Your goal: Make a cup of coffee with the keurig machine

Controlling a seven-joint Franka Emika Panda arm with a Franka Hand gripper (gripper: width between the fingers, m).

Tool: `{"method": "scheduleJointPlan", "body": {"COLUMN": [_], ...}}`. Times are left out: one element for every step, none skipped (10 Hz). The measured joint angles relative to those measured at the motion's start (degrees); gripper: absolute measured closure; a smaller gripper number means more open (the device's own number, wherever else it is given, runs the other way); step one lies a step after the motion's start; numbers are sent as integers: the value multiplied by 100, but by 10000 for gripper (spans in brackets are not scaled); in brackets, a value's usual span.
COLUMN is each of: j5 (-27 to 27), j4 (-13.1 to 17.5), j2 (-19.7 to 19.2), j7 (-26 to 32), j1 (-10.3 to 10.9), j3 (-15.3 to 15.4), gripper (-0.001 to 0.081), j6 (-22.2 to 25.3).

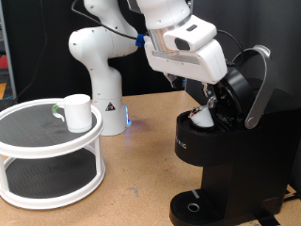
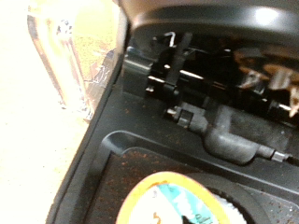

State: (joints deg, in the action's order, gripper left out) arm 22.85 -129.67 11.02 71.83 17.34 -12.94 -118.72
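Even indoor light in the exterior view; blurred, grainy wrist view with window-like glare.

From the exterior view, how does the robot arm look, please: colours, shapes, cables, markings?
The arm is glossy white with rounded, bulky segments and dark seams at the joints. A blue ring shows near the wrist, and a blue light glows at its base. The gripper is white. No markings are legible.

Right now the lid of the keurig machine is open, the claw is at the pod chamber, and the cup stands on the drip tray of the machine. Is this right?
Not entirely. The cup is not on the drip tray; the exterior view shows it on the top shelf of the white round stand at the exterior view's left. The keurig machine is open, with the claw at its pod chamber.
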Motion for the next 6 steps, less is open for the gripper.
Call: {"method": "scheduleJointPlan", "body": {"j5": [-52,-106,-170,-249,-316,-360], "j4": [-30,-52,-75,-104,-144,-190], "j2": [29,43,46,47,47,47], "j7": [-2,-12,-28,-52,-88,-113], "j1": [-4,-8,-8,-8,-8,-8], "j3": [0,0,1,5,11,18], "gripper": [0,0,0,0,0,0], "j6": [0,3,8,8,6,-12]}}
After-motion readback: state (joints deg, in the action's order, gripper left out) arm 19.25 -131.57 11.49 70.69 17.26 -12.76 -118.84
